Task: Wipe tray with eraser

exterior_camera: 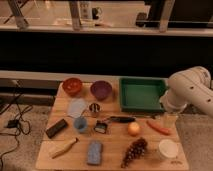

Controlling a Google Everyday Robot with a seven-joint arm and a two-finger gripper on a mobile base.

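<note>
The green tray (142, 94) with a raised rim sits at the back right of the wooden table (115, 161). It looks empty. The eraser (56, 128), a small black block, lies near the table's left edge, far from the tray. My white arm (191, 89) reaches in from the right. The gripper (170, 120) hangs at its lower end, just in front of the tray's right front corner and above the table's right side. It is well away from the eraser.
A red bowl (72, 86) and a purple bowl (101, 90) stand left of the tray. A metal cup (94, 109), blue cup (80, 123), orange fruit (133, 129), carrot (158, 127), grapes (135, 150), white cup (168, 148), blue-grey sponge (94, 152) and brush (64, 148) fill the table.
</note>
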